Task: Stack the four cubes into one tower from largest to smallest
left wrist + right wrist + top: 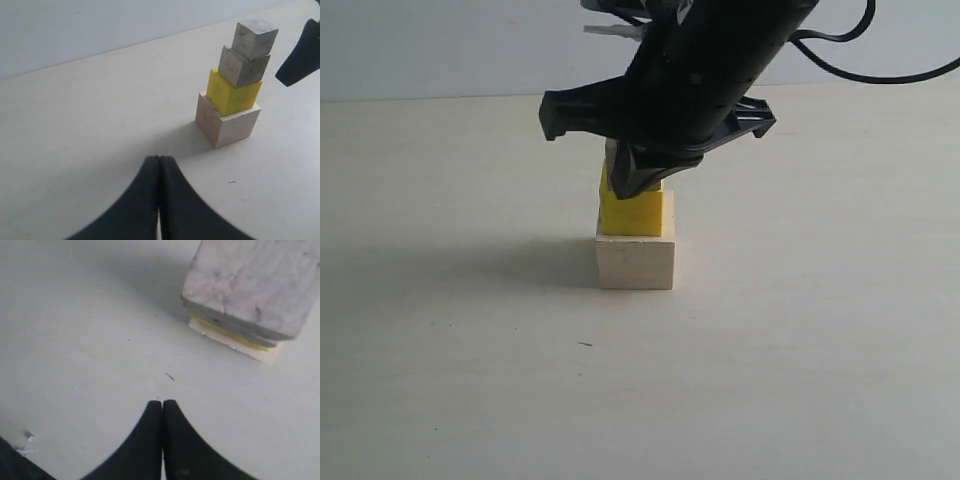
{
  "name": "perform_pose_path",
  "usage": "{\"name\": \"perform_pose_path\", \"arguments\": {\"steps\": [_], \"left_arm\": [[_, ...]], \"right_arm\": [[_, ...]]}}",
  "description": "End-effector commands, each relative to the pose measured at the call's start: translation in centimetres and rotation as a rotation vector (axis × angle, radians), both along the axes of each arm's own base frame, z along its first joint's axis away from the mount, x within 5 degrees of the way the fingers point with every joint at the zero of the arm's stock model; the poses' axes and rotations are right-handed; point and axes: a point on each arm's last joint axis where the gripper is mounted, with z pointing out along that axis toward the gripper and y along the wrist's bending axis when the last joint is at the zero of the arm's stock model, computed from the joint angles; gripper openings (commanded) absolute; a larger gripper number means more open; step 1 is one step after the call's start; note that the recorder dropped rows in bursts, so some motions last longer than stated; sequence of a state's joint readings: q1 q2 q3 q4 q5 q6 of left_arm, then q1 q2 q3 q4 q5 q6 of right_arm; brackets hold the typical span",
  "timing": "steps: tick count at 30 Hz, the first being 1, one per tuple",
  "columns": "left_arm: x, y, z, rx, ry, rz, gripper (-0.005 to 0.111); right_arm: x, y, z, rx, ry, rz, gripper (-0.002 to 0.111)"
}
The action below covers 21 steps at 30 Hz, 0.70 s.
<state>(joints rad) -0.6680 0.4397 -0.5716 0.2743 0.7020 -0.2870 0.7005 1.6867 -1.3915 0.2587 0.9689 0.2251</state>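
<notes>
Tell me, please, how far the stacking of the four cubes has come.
Done: all four look stacked, the large pale block at the bottom, then the yellow cube, the greyish cube and the smallest cube on top. In hand: nothing; both pairs of jaws are shut and empty. Left: it seems only to draw the right arm, which hangs close by the smallest cube, away without knocking it.

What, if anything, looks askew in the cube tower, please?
The tower stands, but unevenly: the yellow cube sits off-centre on the large wooden block, and the medium wooden cube above it looks slightly turned and overhanging.
</notes>
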Motion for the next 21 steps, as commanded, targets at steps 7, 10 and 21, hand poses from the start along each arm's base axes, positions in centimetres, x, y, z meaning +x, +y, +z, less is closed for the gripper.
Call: {"name": "perform_pose_path", "arguments": {"steps": [7, 10, 21], "left_arm": [[0.0, 0.1, 0.1, -0.009, -0.019, 0.001, 0.000], [0.0, 0.0, 0.1, -0.010, -0.020, 0.000, 0.000], [0.0, 0.0, 0.1, -0.011, -0.022, 0.000, 0.000]], "right_arm": [[1.2, 0.2, -0.9, -0.014, -0.086, -0.049, 0.000], [1.4, 0.3, -0.7, 0.005, -0.103, -0.062, 0.000], [1.8, 0.2, -0.7, -0.003, -0.145, -0.082, 0.000]]}}
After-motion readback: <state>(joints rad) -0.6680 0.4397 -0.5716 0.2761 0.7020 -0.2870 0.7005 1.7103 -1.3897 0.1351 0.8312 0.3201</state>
